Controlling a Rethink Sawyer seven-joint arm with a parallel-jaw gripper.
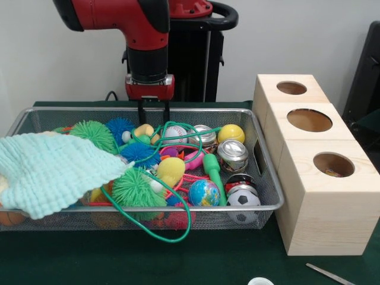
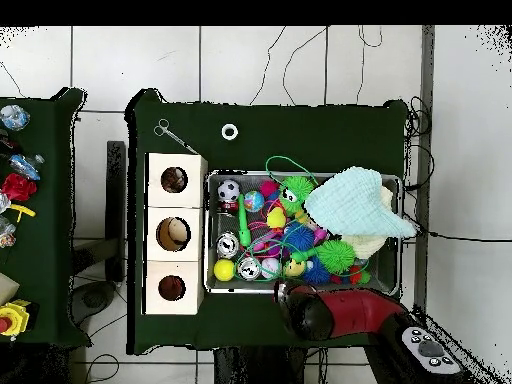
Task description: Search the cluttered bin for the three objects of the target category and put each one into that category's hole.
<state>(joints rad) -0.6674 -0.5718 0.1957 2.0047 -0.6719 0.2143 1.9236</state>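
Observation:
A wire mesh bin (image 1: 270, 178) holds a jumble of toys. Among them are a baseball (image 1: 175, 135), a yellow ball (image 1: 231, 133), a globe ball (image 1: 204, 192) and a soccer ball (image 1: 244, 199). Two cans (image 1: 231, 153) lie near the right end. A pale green cloth (image 1: 50, 169) covers the left part. My gripper (image 1: 154, 122) hangs open at the bin's far rim, just left of the baseball, with nothing between its fingers. In the overhead view the arm (image 2: 330, 310) hides the gripper. The wooden box (image 1: 323, 208) has three round holes (image 1: 309, 120) on top.
Spiky green balls (image 1: 94, 133) and blue ones (image 1: 139, 152) fill the middle, with a green cord (image 1: 178, 231) looping over the front rim. A metal tool (image 1: 329, 274) and a white ring (image 2: 230, 131) lie on the green table. A side table (image 2: 15, 160) carries more toys.

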